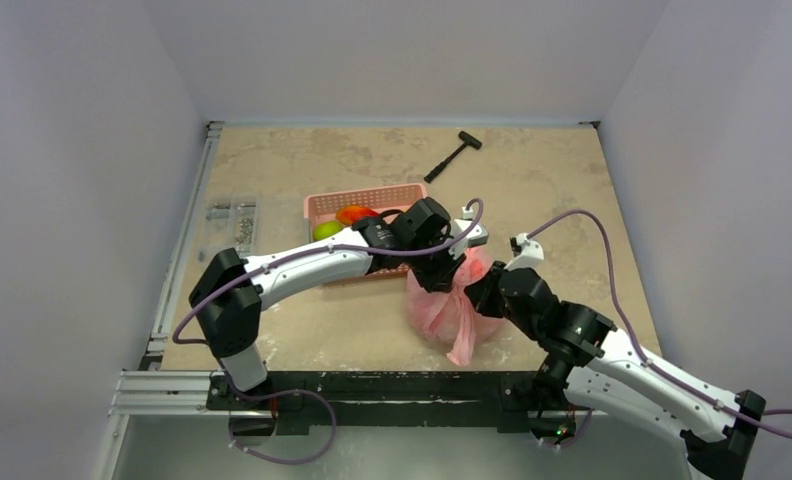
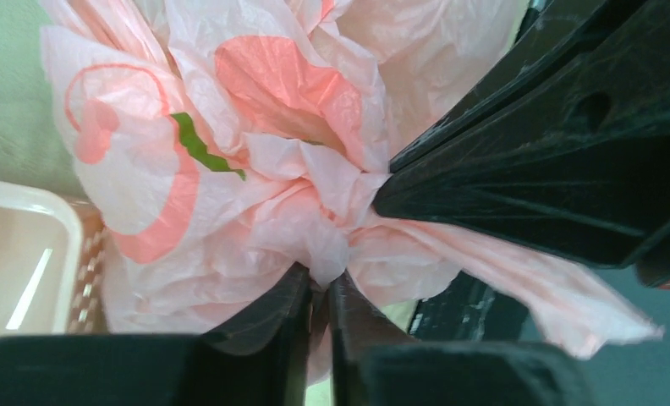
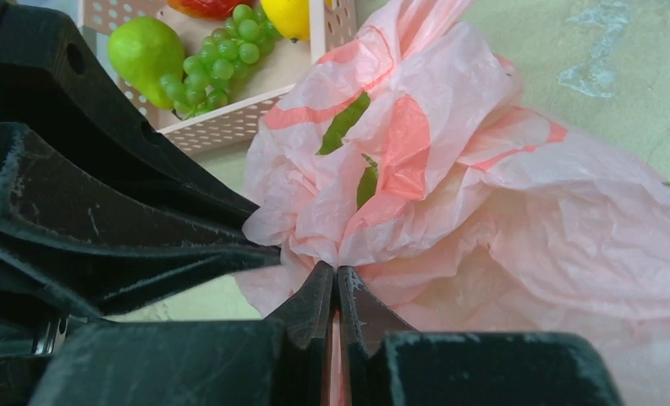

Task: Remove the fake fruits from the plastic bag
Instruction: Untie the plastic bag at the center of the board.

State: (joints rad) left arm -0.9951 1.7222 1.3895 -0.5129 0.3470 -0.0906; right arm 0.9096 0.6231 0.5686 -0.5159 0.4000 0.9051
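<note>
The pink plastic bag (image 1: 450, 305) sits bunched on the table in front of the pink basket. My left gripper (image 1: 442, 272) is shut on a fold of the plastic bag (image 2: 255, 135) at its top. My right gripper (image 1: 484, 290) is shut on the plastic bag (image 3: 450, 194) from the right side, its tips close to the left gripper's. Green leaf-like patches show on the bag's film in the right wrist view; no fruit inside is plainly seen. In the basket lie a red fruit (image 3: 200, 7) and a yellow fruit (image 3: 293, 17).
The rigid pink basket (image 1: 364, 205) stands behind the bag and holds a green pear (image 3: 145, 49) and a green grape bunch (image 3: 222, 63). A black hammer (image 1: 453, 156) lies at the back of the table. Small metal parts (image 1: 242, 222) lie at the left edge.
</note>
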